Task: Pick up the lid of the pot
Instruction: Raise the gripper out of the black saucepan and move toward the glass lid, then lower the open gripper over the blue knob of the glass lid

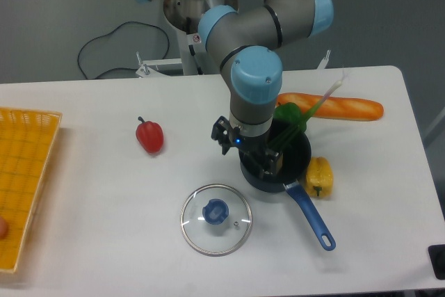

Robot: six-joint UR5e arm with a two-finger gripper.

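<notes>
The round, blue-knobbed glass lid (pixel 217 237) lies cameraward and slightly picture-left of the black two-finger tool (pixel 245 151) — fingers spread, gripping nothing.

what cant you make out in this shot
Camera view:
- part of the black pan's inside: behind the gripper
- reddish thing in the yellow crate: cut off, left edge
- dark thing: cut off, right edge
- upper arm: cut off, top edge
</notes>
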